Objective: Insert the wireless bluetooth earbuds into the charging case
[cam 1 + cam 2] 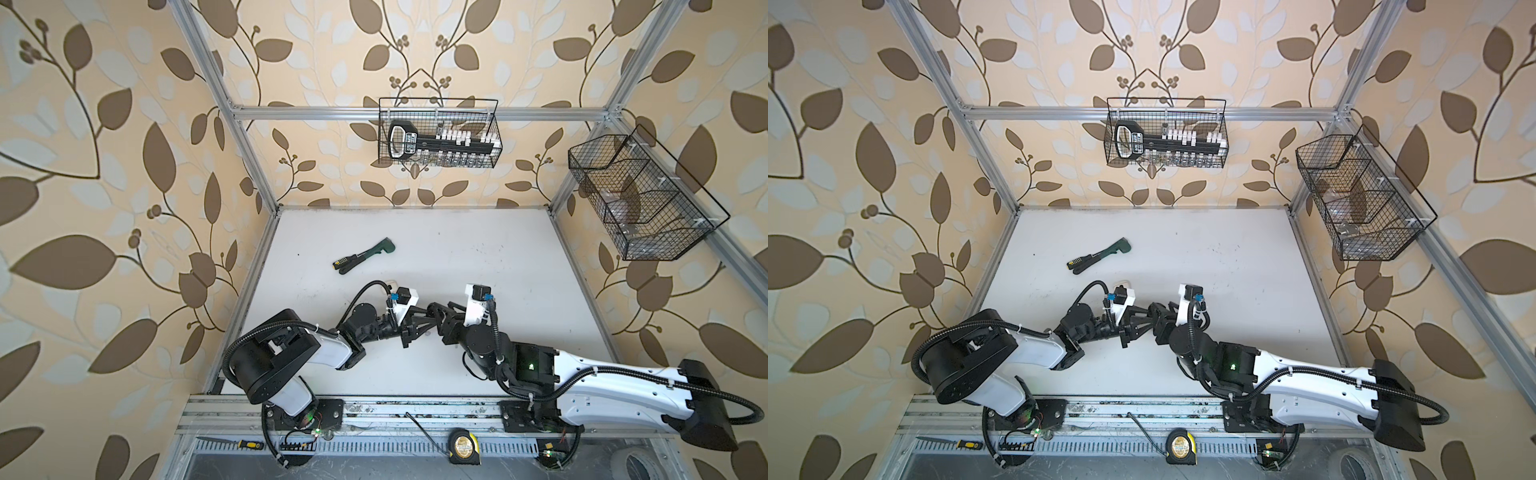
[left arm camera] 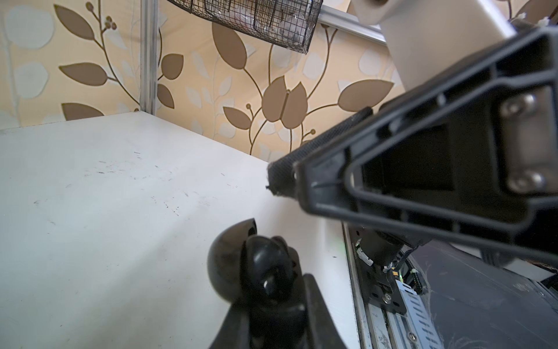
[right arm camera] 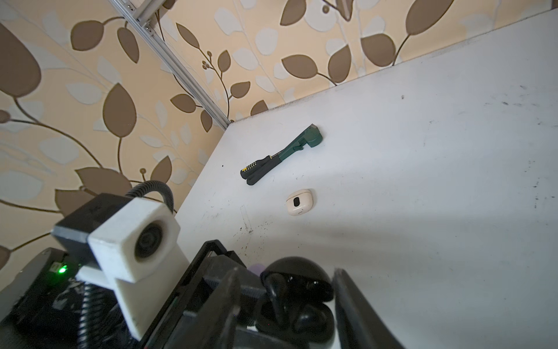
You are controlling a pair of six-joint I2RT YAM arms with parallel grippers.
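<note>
Left pincer pinches the open black case, both black buds seated; right pincer spread around it, lid unclosed.

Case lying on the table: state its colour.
The case is cream-white with a small dark oval; clearest in the right wrist view.

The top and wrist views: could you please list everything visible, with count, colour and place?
black charging case: one, black, open, in the left gripper
black earbuds: two, black, seated in that case
cream charging case: one, cream, closed, on the table
hand tool: one, green and black, on the table
back basket: one, black wire, hung at the back, holds a tool set
side basket: one, black wire, hung on the right
tape measure: one, yellow-black, by the front rail
screwdriver: one, yellow-black handle, by that rail
left gripper: one, black, shut on that case
right gripper: one, black, open around it
</note>
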